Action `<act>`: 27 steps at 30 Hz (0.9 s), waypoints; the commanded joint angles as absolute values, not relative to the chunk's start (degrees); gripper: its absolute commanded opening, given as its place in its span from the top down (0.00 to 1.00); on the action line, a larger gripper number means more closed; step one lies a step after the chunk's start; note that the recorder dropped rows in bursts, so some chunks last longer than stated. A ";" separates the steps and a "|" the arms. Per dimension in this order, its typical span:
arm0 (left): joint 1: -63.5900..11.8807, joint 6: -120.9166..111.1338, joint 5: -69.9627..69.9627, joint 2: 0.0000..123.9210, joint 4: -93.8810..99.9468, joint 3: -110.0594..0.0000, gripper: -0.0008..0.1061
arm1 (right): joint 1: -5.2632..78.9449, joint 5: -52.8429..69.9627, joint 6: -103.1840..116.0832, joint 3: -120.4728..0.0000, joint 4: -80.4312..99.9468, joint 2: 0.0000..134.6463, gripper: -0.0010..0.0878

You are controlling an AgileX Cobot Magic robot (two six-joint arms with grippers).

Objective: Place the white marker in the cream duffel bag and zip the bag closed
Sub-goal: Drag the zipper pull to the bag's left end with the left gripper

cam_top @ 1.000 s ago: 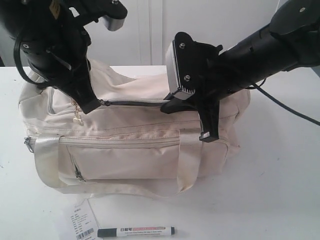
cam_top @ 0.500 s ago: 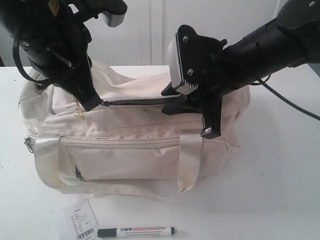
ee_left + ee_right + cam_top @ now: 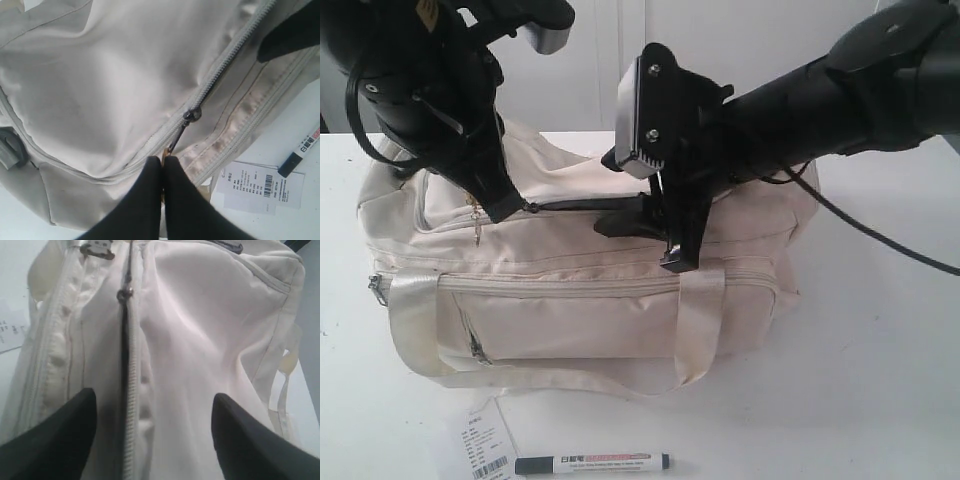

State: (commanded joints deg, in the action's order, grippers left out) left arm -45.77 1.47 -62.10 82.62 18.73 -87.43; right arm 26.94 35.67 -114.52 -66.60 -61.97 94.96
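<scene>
The cream duffel bag (image 3: 570, 300) lies on the white table, and its top zipper (image 3: 585, 204) shows as a dark, narrow slit. The white marker (image 3: 592, 463) lies on the table in front of the bag, outside it. At the bag's left end my left gripper (image 3: 505, 210) is shut on the gold zipper charm (image 3: 165, 152), just behind the slider (image 3: 191, 114). Over the middle of the bag's top my right gripper (image 3: 648, 243) stands open and holds nothing. In the right wrist view, the right gripper (image 3: 152, 397) has its jaws wide apart astride the zipper line (image 3: 125, 370).
A white paper barcode tag (image 3: 485, 448) lies next to the marker's black cap end. The bag's strap handle (image 3: 700, 330) hangs over the front pocket. A white wall stands behind the table. Bare table lies to the right of the bag.
My right gripper has opened wide and shifted left along the bag's top, towards the middle. The left gripper, the bag and the marker have stayed put.
</scene>
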 joint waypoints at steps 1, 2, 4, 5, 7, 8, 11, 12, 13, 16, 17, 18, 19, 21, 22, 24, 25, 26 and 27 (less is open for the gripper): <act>-45.77 1.47 -62.10 82.62 18.61 -87.43 0.99 | 27.03 35.68 -115.66 -66.60 -61.97 95.54 0.29; -45.77 1.47 -62.10 82.62 18.61 -87.43 0.99 | 27.44 34.42 -115.69 -66.60 -61.97 96.30 0.29; -45.77 1.47 -62.10 82.62 18.34 -87.43 0.99 | 27.45 32.94 -115.69 -66.60 -62.11 97.34 0.29; -45.77 1.47 -62.22 82.62 18.36 -87.43 0.99 | 27.45 32.65 -115.69 -66.60 -62.11 97.49 0.31; -45.77 1.47 -62.22 82.62 18.36 -87.43 0.99 | 27.45 32.43 -115.69 -66.69 -62.25 97.48 0.42; -45.77 1.47 -62.22 82.62 18.36 -87.43 0.99 | 27.45 32.71 -115.69 -66.69 -62.25 97.48 0.54; -45.77 1.47 -62.33 82.62 18.36 -87.43 0.99 | 27.45 32.84 -115.69 -66.69 -61.90 97.48 0.84; -45.77 1.47 -62.33 82.62 18.36 -87.43 0.99 | 27.45 32.84 -115.69 -66.69 -61.90 97.48 0.94; -45.77 1.47 -62.47 82.62 18.36 -87.43 0.99 | 27.45 32.84 -115.69 -66.69 -61.90 97.48 0.99; -45.77 1.47 -62.47 82.62 18.36 -87.43 0.99 | 27.45 33.14 -115.69 -66.69 -61.90 97.48 0.99; -45.77 1.47 -62.57 82.62 18.36 -87.43 0.99 | 27.45 33.14 -115.69 -66.69 -61.77 97.48 0.99; -45.77 1.47 -62.57 82.62 18.36 -87.43 0.99 | 27.45 33.14 -115.69 -66.69 -61.49 97.37 0.99; -45.77 1.47 -62.68 82.62 18.36 -87.43 0.99 | 27.45 33.14 -115.69 -66.69 -61.23 97.37 0.99; -45.77 1.60 -62.90 82.62 18.48 -87.43 0.99 | 27.45 34.29 -115.69 -66.69 -60.33 97.01 0.99; -45.77 1.90 -63.09 82.62 18.58 -87.43 0.99 | 27.45 34.81 -115.69 -66.69 -59.53 96.87 0.99; -45.77 2.95 -64.00 82.62 18.62 -87.43 0.99 | 27.45 35.93 -115.59 -66.69 -57.60 96.50 0.99; -45.77 3.09 -64.40 82.62 18.78 -87.43 0.99 | 27.45 36.20 -115.35 -66.69 -56.74 96.35 0.99; -45.77 3.24 -64.82 82.62 18.76 -87.43 0.99 | 27.45 36.20 -115.19 -66.69 -55.91 96.23 0.99; -45.77 3.24 -65.30 82.62 18.89 -87.43 0.99 | 27.45 36.20 -114.81 -66.69 -55.12 96.09 0.99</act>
State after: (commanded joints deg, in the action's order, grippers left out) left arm -45.77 3.24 -65.30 82.62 18.89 -87.43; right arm 27.45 36.20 -114.81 -66.69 -55.12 96.09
